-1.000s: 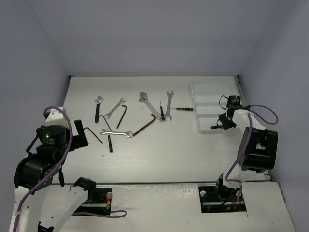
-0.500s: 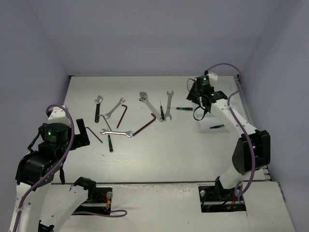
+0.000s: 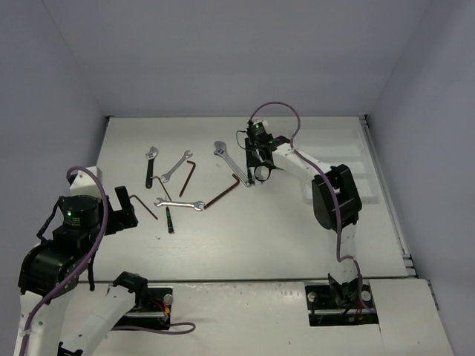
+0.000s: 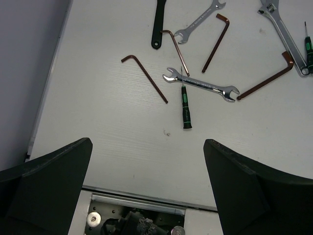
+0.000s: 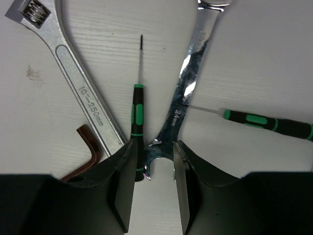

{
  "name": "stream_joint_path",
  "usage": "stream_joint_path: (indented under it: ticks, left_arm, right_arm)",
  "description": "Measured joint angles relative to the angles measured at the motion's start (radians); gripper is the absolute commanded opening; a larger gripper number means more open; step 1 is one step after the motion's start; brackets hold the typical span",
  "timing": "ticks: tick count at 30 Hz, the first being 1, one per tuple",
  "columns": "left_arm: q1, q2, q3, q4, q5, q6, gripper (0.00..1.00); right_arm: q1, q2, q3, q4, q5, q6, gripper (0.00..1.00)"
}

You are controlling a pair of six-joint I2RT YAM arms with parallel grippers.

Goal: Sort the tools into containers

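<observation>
Open-end wrench (image 5: 188, 83) end between right gripper (image 5: 153, 164) fingers (image 5: 122, 191) — screwdriver (image 5: 136, 115) just beside.

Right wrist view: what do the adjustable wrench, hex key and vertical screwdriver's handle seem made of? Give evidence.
Adjustable wrench: probably plated steel; silvery sheen, stamped numerals. Hex key: likely steel, matt brown coating. Screwdriver handle: looks plastic; black with green bands.

The large silver adjustable wrench (image 5: 83, 98) is satin steel, more brushed than shiny, with lettering stamped into its handle. Just beside it, the thin black-and-green screwdriver (image 5: 137, 117) has a smooth plastic grip and a dull dark metal shaft. Beyond that, the silver open-end wrench (image 5: 188, 83) is polished, mirror-bright with glare. The dark brown L-shaped hex key (image 5: 88, 147) against the adjustable wrench's handle gleams faintly. The white table (image 5: 254, 49) beneath looks matt and finely grained.
</observation>
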Motion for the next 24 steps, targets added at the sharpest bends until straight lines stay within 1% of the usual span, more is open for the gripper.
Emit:
stream_joint_path:
  ticks: [7, 14, 15, 18, 19, 24]
  left_arm:
    - [0.000, -0.028, 0.000, -0.001, 0.007, -0.001, 0.97]
    - [0.000, -0.029, 0.000, -0.001, 0.034, -0.001, 0.97]
    - [0.000, -0.029, 0.000, -0.001, 0.037, -0.001, 0.98]
    - [0.000, -0.029, 0.000, -0.001, 0.042, -0.001, 0.97]
    - [0.000, -0.029, 0.000, 0.000, 0.044, -0.001, 0.97]
    - [0.000, -0.027, 0.000, -0.001, 0.048, -0.001, 0.97]
  right_arm:
    - [0.037, 0.109, 0.125, 0.005, 0.011, -0.014, 0.34]
    - [0.039, 0.214, 0.148, 0.011, 0.059, 0.009, 0.31]
    - [0.039, 0.227, 0.148, 0.020, 0.067, 0.019, 0.27]
    - [0.039, 0.230, 0.152, 0.029, 0.080, 0.024, 0.04]
    - [0.039, 0.231, 0.152, 0.029, 0.082, 0.027, 0.00]
    - [0.039, 0.228, 0.149, 0.029, 0.099, 0.038, 0.00]
